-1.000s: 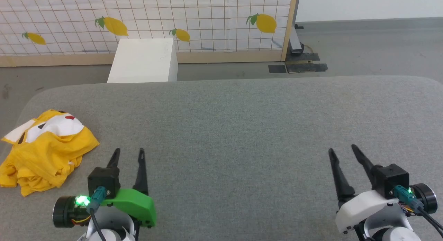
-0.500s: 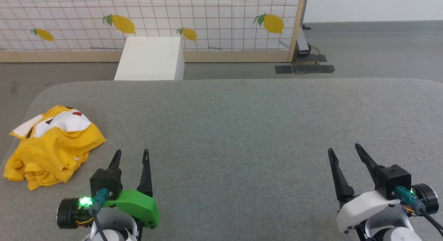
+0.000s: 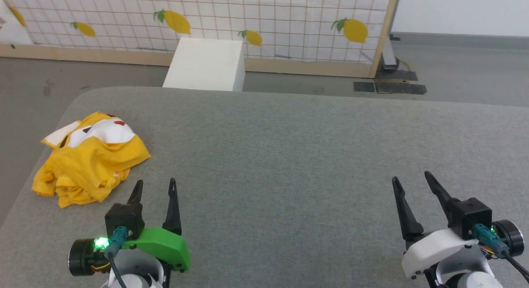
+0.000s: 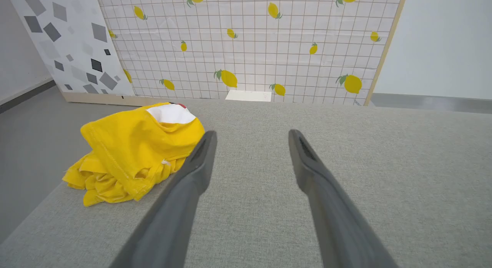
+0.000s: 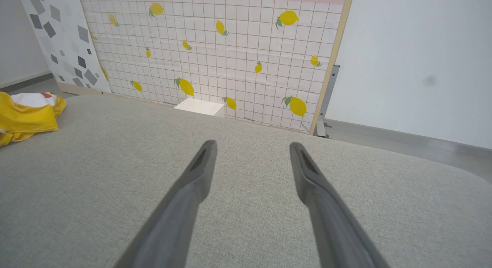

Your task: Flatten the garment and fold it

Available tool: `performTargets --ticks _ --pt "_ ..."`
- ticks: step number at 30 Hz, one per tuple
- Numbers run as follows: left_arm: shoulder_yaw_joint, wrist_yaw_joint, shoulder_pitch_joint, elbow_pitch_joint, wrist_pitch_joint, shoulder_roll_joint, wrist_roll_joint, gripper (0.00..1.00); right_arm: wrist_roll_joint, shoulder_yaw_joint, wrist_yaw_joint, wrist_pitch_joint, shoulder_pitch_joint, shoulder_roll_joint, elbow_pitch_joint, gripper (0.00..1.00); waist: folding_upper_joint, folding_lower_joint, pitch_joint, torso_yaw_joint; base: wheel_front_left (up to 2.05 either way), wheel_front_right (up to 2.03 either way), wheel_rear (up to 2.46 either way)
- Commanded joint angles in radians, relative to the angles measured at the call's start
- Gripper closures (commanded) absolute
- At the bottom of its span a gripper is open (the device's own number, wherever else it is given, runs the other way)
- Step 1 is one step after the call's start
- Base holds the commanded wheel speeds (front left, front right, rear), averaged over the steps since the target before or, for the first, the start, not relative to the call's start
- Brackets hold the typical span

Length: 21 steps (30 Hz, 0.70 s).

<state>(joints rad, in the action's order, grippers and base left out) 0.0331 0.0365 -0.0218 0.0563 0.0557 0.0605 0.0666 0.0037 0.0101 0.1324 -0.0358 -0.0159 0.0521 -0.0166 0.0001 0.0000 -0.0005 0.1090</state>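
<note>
Crumpled cotton garment (image 3: 93,162) (soft, bunched)

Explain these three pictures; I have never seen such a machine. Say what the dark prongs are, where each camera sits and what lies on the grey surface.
This is a two-armed robot. The wide picture comes from a camera on its head, looking down at a grey surface. The dark prongs are its grippers, two fingers each: the left gripper on a green mount, the right gripper on a white one. The other two pictures come from cameras on the wrists, each looking along its own gripper's fingers. Both grippers are open and hold nothing. On the surface lies the garment, a crumpled yellow T-shirt with white patches, ahead of the left gripper and untouched by it. Beyond stand a white box and a lemon-printed backdrop.
</note>
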Motion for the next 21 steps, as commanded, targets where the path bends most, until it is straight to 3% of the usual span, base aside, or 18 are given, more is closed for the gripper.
performTargets --ticks 1,21 --pt "0.002 0.01 -0.018 0.006 0.01 0.008 0.016 0.0 0.002 0.001 0.0 -0.01 0.017 -0.001 -0.004 0.0 -0.0001 0.0 -0.002 0.021 0.0 0.0 0.0" --pt "0.01 0.054 -0.009 0.009 0.038 0.031 0.069 0.0 0.008 -0.004 -0.001 -0.034 0.023 -0.001 -0.017 0.0 -0.0001 0.0 -0.003 0.134 0.0 0.0 0.0"
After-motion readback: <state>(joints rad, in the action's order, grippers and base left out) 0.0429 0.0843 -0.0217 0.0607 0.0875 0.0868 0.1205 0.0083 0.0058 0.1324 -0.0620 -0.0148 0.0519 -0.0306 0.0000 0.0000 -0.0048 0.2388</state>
